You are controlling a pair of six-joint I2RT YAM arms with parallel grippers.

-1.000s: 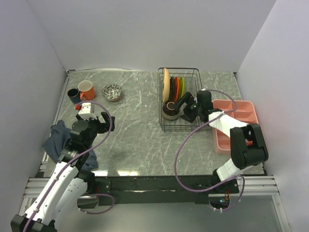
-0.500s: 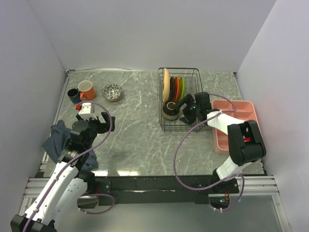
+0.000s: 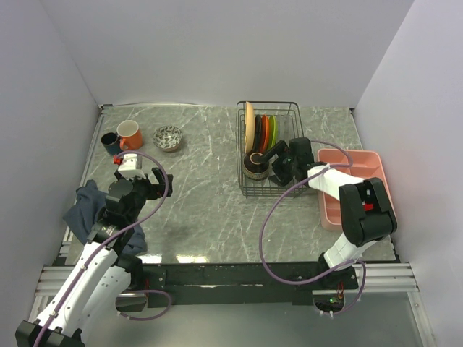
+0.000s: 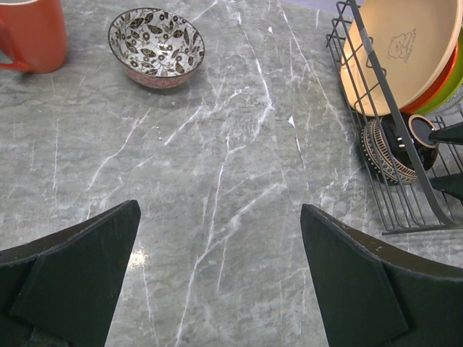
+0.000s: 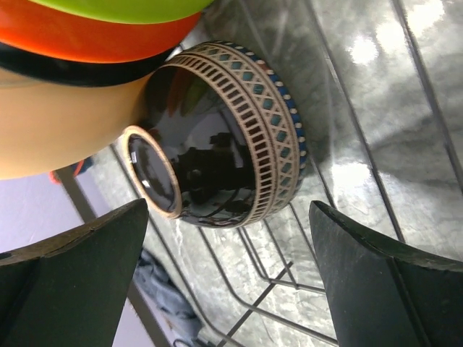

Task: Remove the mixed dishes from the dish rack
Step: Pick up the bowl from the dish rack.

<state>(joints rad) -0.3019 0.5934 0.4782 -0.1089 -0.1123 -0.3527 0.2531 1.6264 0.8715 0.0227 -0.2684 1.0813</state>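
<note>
The black wire dish rack [image 3: 269,103] stands at the back right. It holds upright plates: tan [image 3: 249,126], dark, orange-red [image 3: 265,131] and green. A brown patterned bowl [image 3: 253,165] lies on its side at the rack's near end. My right gripper [image 3: 273,165] is inside the rack, open, with its jaws on either side of that bowl [image 5: 224,137] and just short of it. My left gripper [image 4: 221,275] hangs open over bare table, holding nothing. An orange mug [image 3: 130,134], a dark-blue cup [image 3: 110,142] and a speckled bowl [image 3: 168,137] stand at the back left.
A pink divided tray [image 3: 354,184] lies right of the rack, under my right arm. A grey-blue cloth [image 3: 90,206] is bunched at the table's left edge beside my left arm. White walls close in the back and both sides.
My right gripper has moved down a little and turned slightly beside the brown bowl. The left arm has stayed where it was.
</note>
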